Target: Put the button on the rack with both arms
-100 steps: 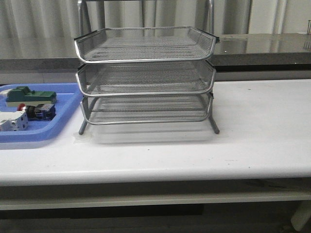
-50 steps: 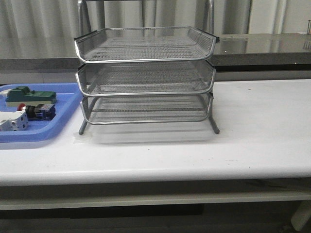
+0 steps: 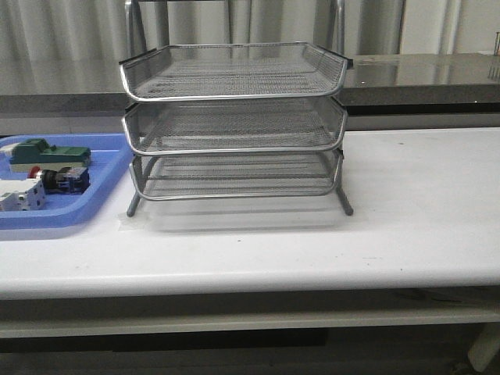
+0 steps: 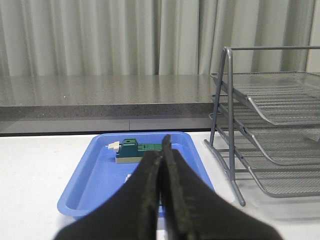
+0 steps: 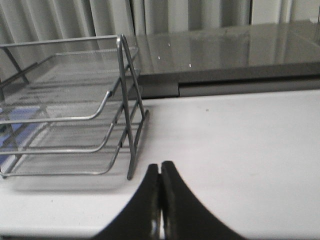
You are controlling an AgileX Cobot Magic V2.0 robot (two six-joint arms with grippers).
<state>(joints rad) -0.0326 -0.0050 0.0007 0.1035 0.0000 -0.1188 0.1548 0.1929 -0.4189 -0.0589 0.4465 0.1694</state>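
Observation:
The button (image 3: 58, 180) lies on its side in the blue tray (image 3: 101, 199) at the left of the table, red cap pointing left. The three-tier wire rack (image 3: 234, 97) stands mid-table, all tiers bare. No arm shows in the front view. In the left wrist view my left gripper (image 4: 160, 150) is shut with nothing in it, above the table in front of the blue tray (image 4: 90, 175); its fingers hide the button. The rack (image 4: 280, 120) stands beside that tray. My right gripper (image 5: 160, 166) is shut and empty over bare table, off to the side of the rack (image 5: 125, 100).
In the blue tray a green block (image 3: 47, 153) lies behind the button and a white boxy switch (image 3: 19, 195) in front of it. The green block (image 4: 135, 150) also shows past my left fingers. A grey counter (image 3: 422, 74) runs behind the table.

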